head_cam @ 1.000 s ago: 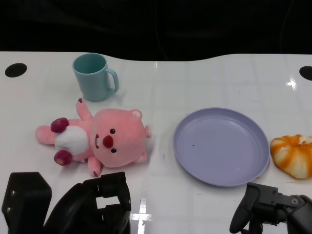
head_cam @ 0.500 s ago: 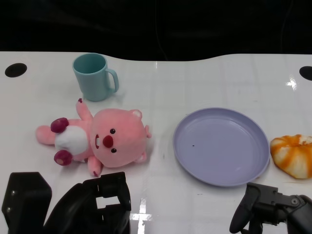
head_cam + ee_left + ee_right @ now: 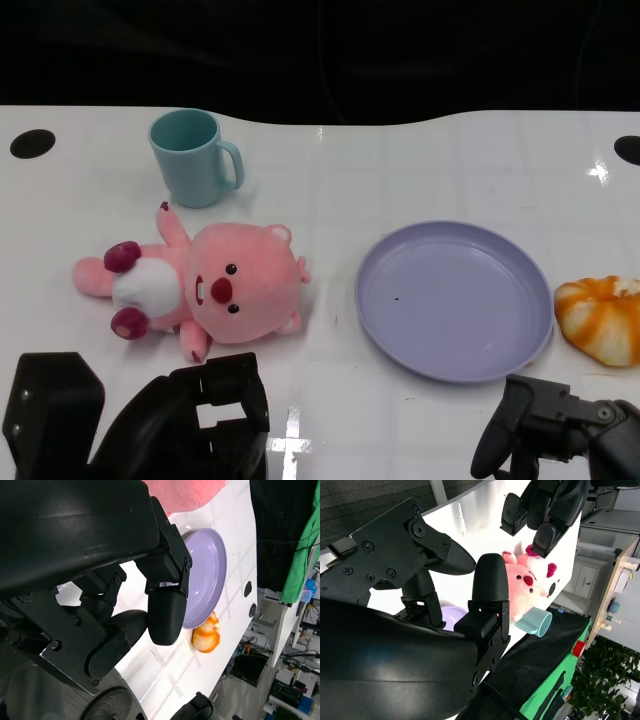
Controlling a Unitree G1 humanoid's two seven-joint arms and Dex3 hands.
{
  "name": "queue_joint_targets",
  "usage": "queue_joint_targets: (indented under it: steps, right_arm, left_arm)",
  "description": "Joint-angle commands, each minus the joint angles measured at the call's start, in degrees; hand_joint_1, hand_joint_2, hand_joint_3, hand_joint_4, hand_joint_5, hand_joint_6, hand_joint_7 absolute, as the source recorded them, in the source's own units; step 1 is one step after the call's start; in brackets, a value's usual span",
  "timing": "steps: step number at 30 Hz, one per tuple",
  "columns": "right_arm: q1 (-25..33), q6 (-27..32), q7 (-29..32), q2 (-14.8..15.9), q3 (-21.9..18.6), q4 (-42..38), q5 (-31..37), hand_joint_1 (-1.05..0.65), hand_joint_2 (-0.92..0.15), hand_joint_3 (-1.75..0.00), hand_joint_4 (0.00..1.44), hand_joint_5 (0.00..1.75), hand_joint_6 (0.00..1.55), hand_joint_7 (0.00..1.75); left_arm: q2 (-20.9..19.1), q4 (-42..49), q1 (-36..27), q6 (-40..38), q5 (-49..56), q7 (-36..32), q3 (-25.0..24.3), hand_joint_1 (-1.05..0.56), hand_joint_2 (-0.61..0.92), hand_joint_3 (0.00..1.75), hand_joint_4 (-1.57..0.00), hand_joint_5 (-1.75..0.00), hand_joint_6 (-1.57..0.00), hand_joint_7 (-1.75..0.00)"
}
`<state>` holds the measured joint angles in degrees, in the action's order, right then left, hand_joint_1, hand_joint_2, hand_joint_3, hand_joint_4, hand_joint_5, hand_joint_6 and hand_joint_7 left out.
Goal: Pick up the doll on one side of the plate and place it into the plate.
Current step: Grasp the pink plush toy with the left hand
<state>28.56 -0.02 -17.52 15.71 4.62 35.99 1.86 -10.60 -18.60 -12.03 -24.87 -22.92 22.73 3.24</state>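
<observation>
Both black hands, left [image 3: 190, 420] & right [image 3: 560, 428], fingers closed, holding nothing. Round lilac plate [image 3: 455, 300] bare; pink plush doll [image 3: 200, 285] lies beside it.

Head view looking down, wrist views close behind hands, sharing plate [image 3: 455, 300]
</observation>
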Motion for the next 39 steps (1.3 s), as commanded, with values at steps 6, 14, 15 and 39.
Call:
queue_joint_targets:
  steps: [6,14,15,39]
  right_arm:
    - [-0.4,-0.1,0.0,0.4,0.1,-0.1,0.3,-0.09,-0.53,-1.12,0.67,1.68,0.61,1.36]
    - [-1.3,0.2,0.1,0.3,0.3,-0.5,0.2,-0.10,-0.52,-1.13,0.67,1.69,0.61,1.36]
    - [-1.3,0.3,0.1,0.3,0.3,-0.5,0.2,-0.10,-0.52,-1.13,0.66,1.69,0.61,1.37]
    - [-1.5,0.4,-0.1,0.5,-0.1,-1.1,-0.4,-0.08,-0.53,-1.11,0.65,1.68,0.60,1.34]
  left_arm:
    - [1.6,-2.0,0.3,-1.0,-1.3,-2.1,-2.1,-0.25,0.40,1.27,-0.78,-1.49,-0.79,-1.03]
    - [0.1,-1.7,2.7,1.0,-2.0,0.7,-3.9,-0.29,0.73,0.60,-0.55,-1.37,-0.59,-0.72]
    - [-0.2,-1.8,2.9,0.9,-1.8,0.6,-4.0,-0.31,0.81,0.43,-0.53,-1.32,-0.59,-0.64]
    - [-10.7,-4.0,8.8,16.5,15.9,0.1,-5.9,-0.59,0.92,0.05,-0.05,-0.74,-0.27,-0.09]
